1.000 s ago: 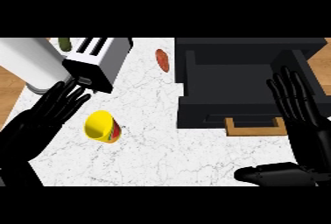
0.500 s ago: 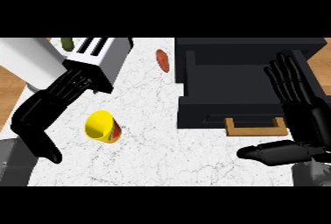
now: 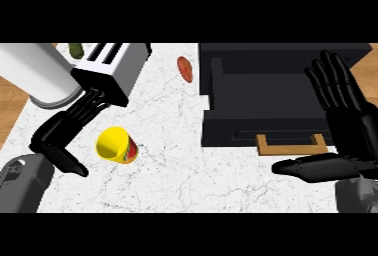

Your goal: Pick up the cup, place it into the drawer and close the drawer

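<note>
The yellow cup (image 3: 116,144) lies tipped on the tabletop (image 3: 170,160), mouth towards the left hand (image 3: 65,131), which hangs just beside it, fingers straight and together. The right hand (image 3: 341,125), also open, rests by the open drawer (image 3: 266,105), well apart, so the left is nearer.

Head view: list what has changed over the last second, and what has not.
The left hand has swung up and in toward the toaster, its fingers now straight against the toaster's front, thumb beside the yellow cup. It holds nothing. The right hand stays open by the drawer; cup and drawer have not moved.
</note>
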